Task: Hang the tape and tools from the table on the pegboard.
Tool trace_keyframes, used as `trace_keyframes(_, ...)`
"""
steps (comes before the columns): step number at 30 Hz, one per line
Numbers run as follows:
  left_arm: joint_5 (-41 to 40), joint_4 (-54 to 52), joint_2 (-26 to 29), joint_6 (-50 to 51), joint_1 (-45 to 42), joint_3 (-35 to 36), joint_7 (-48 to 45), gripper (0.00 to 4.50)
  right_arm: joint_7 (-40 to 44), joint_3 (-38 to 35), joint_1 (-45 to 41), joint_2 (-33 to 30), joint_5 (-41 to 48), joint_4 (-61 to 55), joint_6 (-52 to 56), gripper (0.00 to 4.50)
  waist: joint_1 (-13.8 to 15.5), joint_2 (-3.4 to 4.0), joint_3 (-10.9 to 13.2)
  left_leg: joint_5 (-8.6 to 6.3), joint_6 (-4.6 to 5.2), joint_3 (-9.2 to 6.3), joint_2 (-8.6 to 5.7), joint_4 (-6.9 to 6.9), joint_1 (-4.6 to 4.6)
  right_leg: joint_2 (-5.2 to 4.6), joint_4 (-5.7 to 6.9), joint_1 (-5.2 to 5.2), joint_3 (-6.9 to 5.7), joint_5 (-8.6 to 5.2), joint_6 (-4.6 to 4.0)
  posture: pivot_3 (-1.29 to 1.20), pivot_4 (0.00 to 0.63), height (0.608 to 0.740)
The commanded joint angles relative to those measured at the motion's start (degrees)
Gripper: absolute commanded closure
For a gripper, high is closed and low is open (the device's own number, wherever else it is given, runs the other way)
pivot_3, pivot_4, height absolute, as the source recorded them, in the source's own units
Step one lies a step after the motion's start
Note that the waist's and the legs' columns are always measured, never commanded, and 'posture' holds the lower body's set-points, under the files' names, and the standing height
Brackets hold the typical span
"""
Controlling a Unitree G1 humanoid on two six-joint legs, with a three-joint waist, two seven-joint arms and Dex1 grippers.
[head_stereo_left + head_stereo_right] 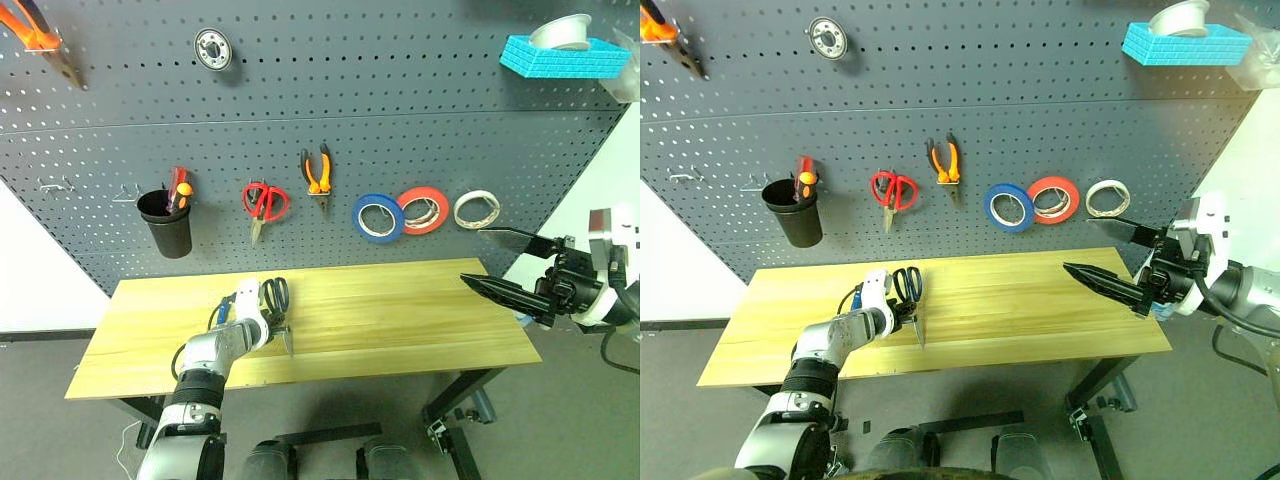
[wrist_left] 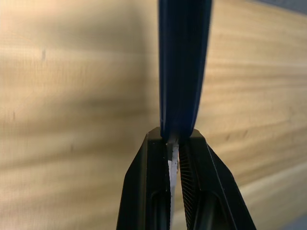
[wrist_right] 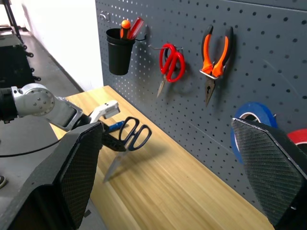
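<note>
Scissors (image 3: 128,142) with dark blue-black handles stood over the left part of the table (image 1: 400,320), clamped in the shut jaws of the left gripper (image 3: 109,142), handles up and long blade angled down toward the wood; whether the tip touched the top could not be told. The left wrist view showed the two black fingers (image 2: 153,191) pressed together on the metal just below a dark blue handle. Behind, on the pegboard (image 1: 400,120), the orange-handled pliers (image 1: 317,172) hung on a hook above the table's middle, and the blue tape roll (image 1: 377,216) hung to their right, overlapping a red-orange roll (image 1: 425,209), with a white roll (image 1: 477,209) farther right. Red-handled scissors (image 1: 264,204) hung left of the pliers, and a black cup (image 1: 167,222) holding red and orange screwdrivers (image 1: 179,188) sat farther left. The right gripper (image 1: 500,265) hovered beyond the table's right end, jaws wide apart and holding nothing.
</note>
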Motion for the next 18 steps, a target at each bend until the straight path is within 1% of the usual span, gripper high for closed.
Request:
trace_keyframes(1, -0.90, 1.81, 0.87, 0.46, -1.35, 1.97, 0.36, 4.49, -0.43, -1.84, -0.02, 0.22, 0.24, -1.49, -0.91, 0.00, 0.00, 0.00, 0.00, -0.02, -0.03, 0.00, 0.00, 0.00, 0.00, -0.01, 0.00, 0.00, 0.00, 0.00, 0.00, -0.18, 0.017, 0.717)
trace_keyframes(7, -0.69, 5.62, 1.50, 0.02, -2.51, 3.26, 1.60, 4.49, -0.78, -1.60, 0.54, 0.30, -0.01, -1.65, -1.10, 0.00, 0.01, 0.00, 0.00, -0.06, -0.09, -0.02, 0.00, -0.01, 0.00, -0.02, -0.02, 0.00, 0.01, 0.00, 0.00, -0.18, 0.015, 0.717)
trace_keyframes(9, -0.28, 6.44, 1.62, -0.53, -2.71, 3.18, 1.72, 3.78, -0.80, -1.47, 0.63, 0.29, -0.12, -1.66, -1.15, 0.00, -0.01, 0.00, 0.00, -0.06, -0.09, -0.02, 0.00, -0.01, 0.00, -0.03, -0.02, 0.00, 0.01, 0.00, 0.00, -0.18, 0.014, 0.717)
trace_keyframes(10, -0.13, 6.74, 1.78, -0.54, -2.83, 2.85, 1.22, 3.58, -0.79, -1.46, 0.70, 0.29, -0.18, -1.65, -1.17, 0.00, -0.05, 0.00, 0.00, -0.06, -0.10, -0.02, 0.00, -0.01, 0.00, -0.03, -0.03, 0.00, 0.01, 0.00, 0.00, -0.18, 0.014, 0.717)
trace_keyframes(12, 0.05, 6.93, 1.71, -0.90, -2.92, 2.88, 1.51, 2.93, -0.75, -1.47, 0.82, 0.27, -0.25, -1.64, -1.19, 0.00, -0.02, 0.00, 0.00, -0.07, -0.10, -0.02, 0.00, -0.03, -0.01, -0.02, -0.03, -0.03, 0.01, 0.00, -0.01, -0.18, 0.013, 0.717)
trace_keyframes(16, 0.35, 7.06, 1.53, -1.37, -2.96, 3.45, 2.94, 1.56, -0.75, -1.46, 0.90, 0.31, -0.39, -1.72, -1.13, 0.00, 0.13, 0.00, 0.00, -0.07, -0.11, -0.03, 0.00, -0.03, -0.03, -0.05, -0.05, -0.03, 0.01, 0.00, -0.01, -0.18, 0.011, 0.717)
trace_keyframes(17, 0.49, 7.02, 1.55, -1.38, -2.93, 3.46, 3.09, 1.28, -0.74, -1.46, 0.92, 0.30, -0.44, -1.69, -1.13, 0.00, 0.11, 0.00, 0.00, -0.07, -0.11, -0.03, 0.00, -0.03, -0.03, -0.06, -0.06, -0.03, 0.01, 0.00, -0.01, -0.18, 0.011, 0.717)
trace_keyframes(18, 0.44, 6.34, 1.56, -1.09, -2.65, 3.35, 3.00, 1.28, -0.75, -1.46, 0.98, 0.31, -0.51, -1.68, -1.15, 0.00, 0.09, 0.00, 0.00, -0.08, -0.11, -0.03, 0.00, -0.03, -0.03, -0.07, -0.06, -0.02, 0.01, 0.00, -0.01, -0.18, 0.009, 0.717)
